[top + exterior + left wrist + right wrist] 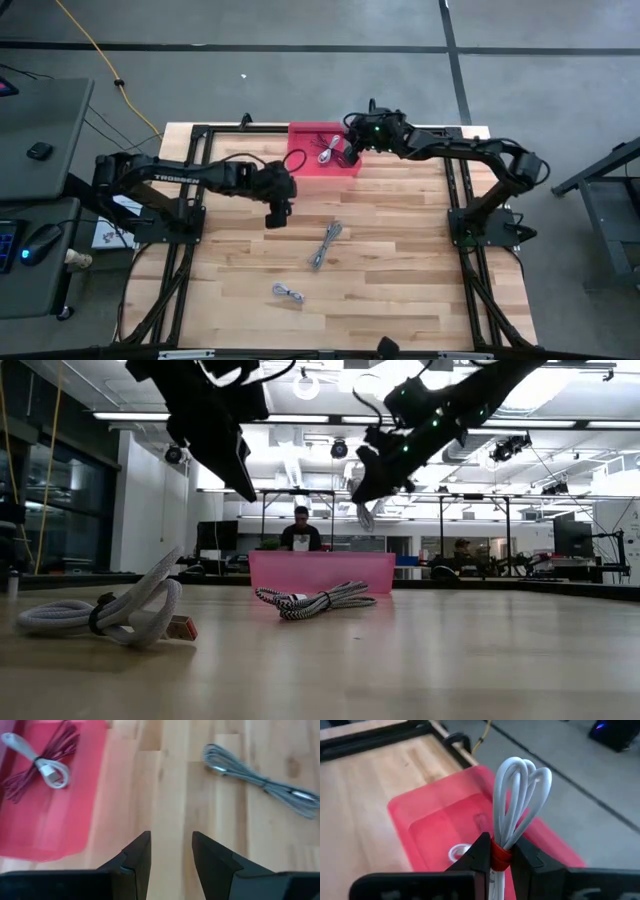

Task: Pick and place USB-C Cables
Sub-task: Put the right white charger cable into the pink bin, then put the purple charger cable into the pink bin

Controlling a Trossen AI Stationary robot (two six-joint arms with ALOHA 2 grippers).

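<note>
A pink tray (310, 135) sits at the table's far edge. In it lies a dark red cable bundle (37, 765) with a white cable bundle on it. My right gripper (350, 152) hangs over the tray's right part, shut on a white cable bundle (520, 795) bound with a red tie. My left gripper (278, 213) is open above bare wood, between the tray and a grey braided cable (325, 245) lying flat mid-table. Another grey bundle (288, 293) rests nearer the near edge; the low view shows it has a red plug (182, 627). My right gripper pinches the white bundle between its two fingers at the red tie (500, 854). The fingers slant down from the table's right side. The bundle's loops (525, 780) stick out past the fingertips. The bundle is lifted clear above the tray, its end (365, 515) hanging below the fingers.
Black frame rails (190, 200) run along the table's left and right sides. A yellow cord (100, 55) crosses the floor beyond the far-left corner. A desk with a mouse (40, 150) stands left of the table. People sit in the room behind (300, 530).
</note>
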